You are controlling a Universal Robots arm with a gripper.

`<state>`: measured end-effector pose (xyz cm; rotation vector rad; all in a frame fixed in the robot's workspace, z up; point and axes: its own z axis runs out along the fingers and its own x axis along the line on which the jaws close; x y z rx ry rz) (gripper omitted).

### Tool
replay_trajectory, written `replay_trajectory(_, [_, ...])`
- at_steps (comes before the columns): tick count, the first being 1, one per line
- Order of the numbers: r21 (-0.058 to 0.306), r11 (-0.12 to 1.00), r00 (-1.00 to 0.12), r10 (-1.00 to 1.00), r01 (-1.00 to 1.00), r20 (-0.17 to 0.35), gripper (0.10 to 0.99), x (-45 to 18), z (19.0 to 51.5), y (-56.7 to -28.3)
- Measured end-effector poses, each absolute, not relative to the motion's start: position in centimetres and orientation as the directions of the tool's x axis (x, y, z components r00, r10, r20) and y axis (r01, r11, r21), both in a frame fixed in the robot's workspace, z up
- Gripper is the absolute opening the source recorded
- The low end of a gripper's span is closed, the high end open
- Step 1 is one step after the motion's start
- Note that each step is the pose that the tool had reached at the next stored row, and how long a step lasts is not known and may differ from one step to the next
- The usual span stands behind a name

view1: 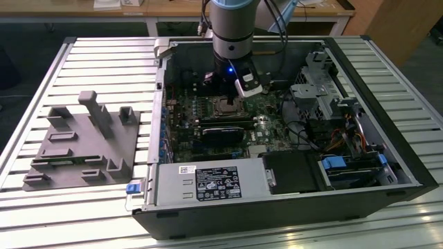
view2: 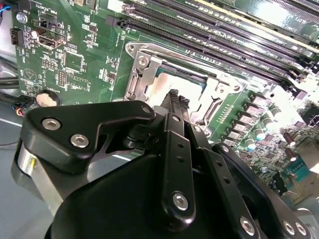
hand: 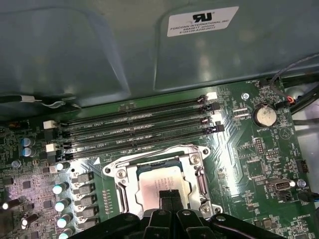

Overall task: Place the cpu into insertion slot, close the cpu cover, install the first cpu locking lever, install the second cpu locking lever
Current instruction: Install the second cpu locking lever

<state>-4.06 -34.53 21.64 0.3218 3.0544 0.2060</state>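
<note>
Black gripper [hand: 169,195] fingertips pressed together, empty, over silvery-tan square cpu [hand: 162,183] seated under silvery frame-shaped cpu cover [hand: 160,160]; judgement: press straight down, centred.

The arm [view1: 232,31] is reaching down into the open computer case [view1: 277,129] at upper centre, over the socket [view1: 225,106].

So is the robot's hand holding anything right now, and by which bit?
Nothing, as far as I can see. The hand has its fingertips closed together with nothing between them, right over the cpu.
</note>
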Motion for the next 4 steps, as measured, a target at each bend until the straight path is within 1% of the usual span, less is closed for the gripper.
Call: replay_trajectory(4, [0.139,0.969,-0.976,0.212,0.203,-0.046,0.106,-4.06,21.64,-34.53])
